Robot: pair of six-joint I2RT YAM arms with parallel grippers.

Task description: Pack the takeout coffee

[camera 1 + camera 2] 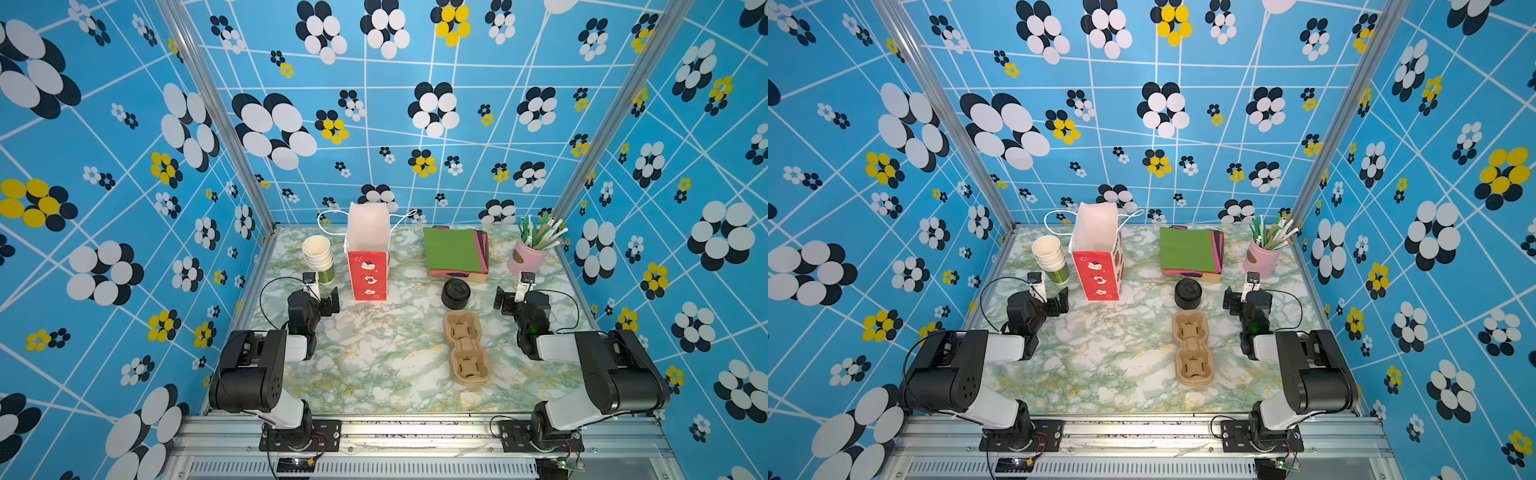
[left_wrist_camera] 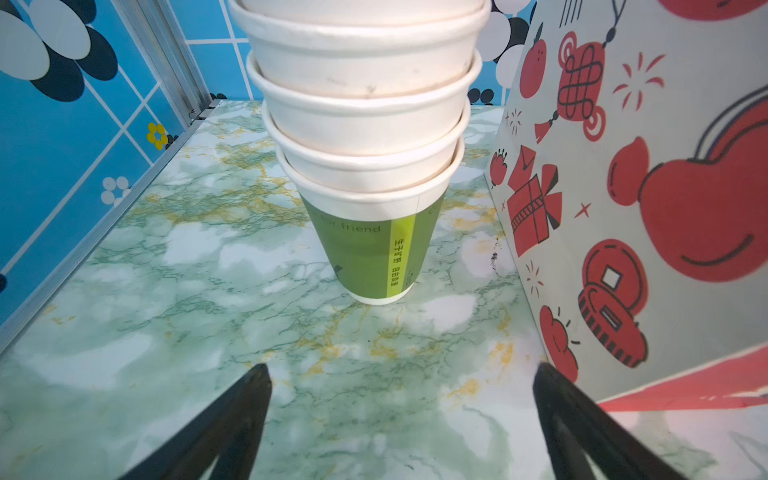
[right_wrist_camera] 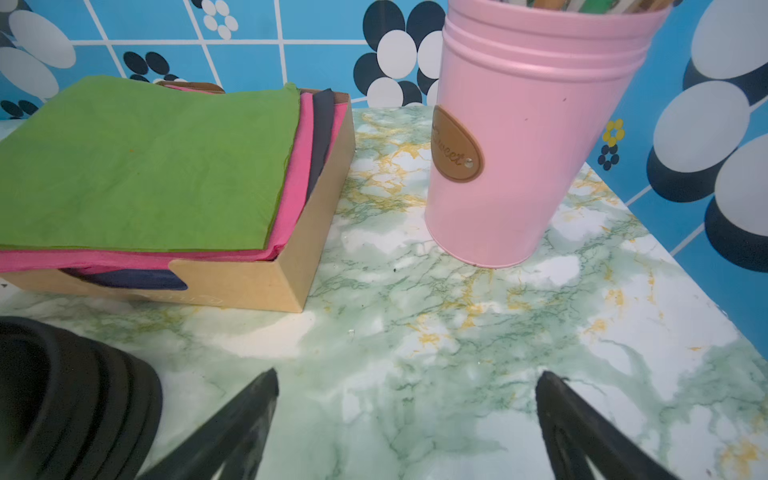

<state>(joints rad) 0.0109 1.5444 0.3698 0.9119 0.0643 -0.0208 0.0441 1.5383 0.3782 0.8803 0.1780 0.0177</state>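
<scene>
Both jaws apart, empty. I see no lidded coffee in any view. Dead ahead of left jaws: cup stack [image 2: 365,232], bag [image 2: 665,166] just beside. Could grab wrong cup, clip bag.

cup stack [image 2: 361,104] top cropped, lid stack [image 3: 62,395] cropped

Your left arm [image 1: 249,370] and right arm [image 1: 619,374] had black joint housings, white links, thin black looping cables [image 1: 261,302] and black bolted base plates [image 1: 328,434].
</scene>
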